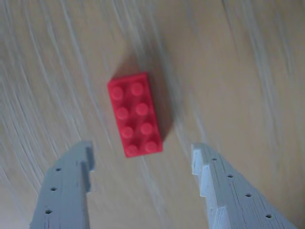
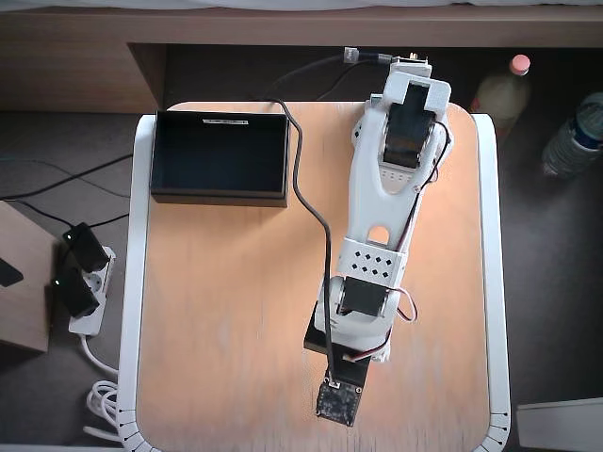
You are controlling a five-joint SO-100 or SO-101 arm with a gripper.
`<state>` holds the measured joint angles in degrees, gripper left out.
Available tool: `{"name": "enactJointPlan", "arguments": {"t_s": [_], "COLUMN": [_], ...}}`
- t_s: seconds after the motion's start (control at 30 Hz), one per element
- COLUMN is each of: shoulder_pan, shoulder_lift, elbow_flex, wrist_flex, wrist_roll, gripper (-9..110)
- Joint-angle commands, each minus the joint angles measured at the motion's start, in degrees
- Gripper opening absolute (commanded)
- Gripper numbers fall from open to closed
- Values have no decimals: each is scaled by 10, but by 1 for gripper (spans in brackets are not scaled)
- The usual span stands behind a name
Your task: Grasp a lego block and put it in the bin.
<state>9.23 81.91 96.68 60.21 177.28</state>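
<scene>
The red lego block (image 1: 135,114) lies flat, studs up, on the wooden table in the wrist view. My gripper (image 1: 142,148) is open, with its two grey fingers (image 1: 71,186) standing to either side of the block's near end and apart from it. In the overhead view the arm (image 2: 382,235) reaches toward the table's near edge and hides both the block and the gripper beneath its wrist. The black bin (image 2: 221,155) stands empty at the table's far left corner, with its white label strip on the far rim.
The wooden table top (image 2: 226,311) has a white rim. A black cable (image 2: 301,179) runs from the back along the arm. On the floor there is a power strip (image 2: 80,282) at the left and bottles (image 2: 570,132) at the far right.
</scene>
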Motion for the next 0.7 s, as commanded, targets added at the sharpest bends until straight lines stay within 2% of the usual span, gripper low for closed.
{"name": "enactJointPlan", "arguments": {"t_s": [0.0,0.67], "shoulder_pan": [-16,-18], "shoulder_lift": [4,-37], "elbow_flex": [-77,-77], "wrist_flex": [-29,-58], "wrist_roll": [-1,17], "gripper": [23,23]}}
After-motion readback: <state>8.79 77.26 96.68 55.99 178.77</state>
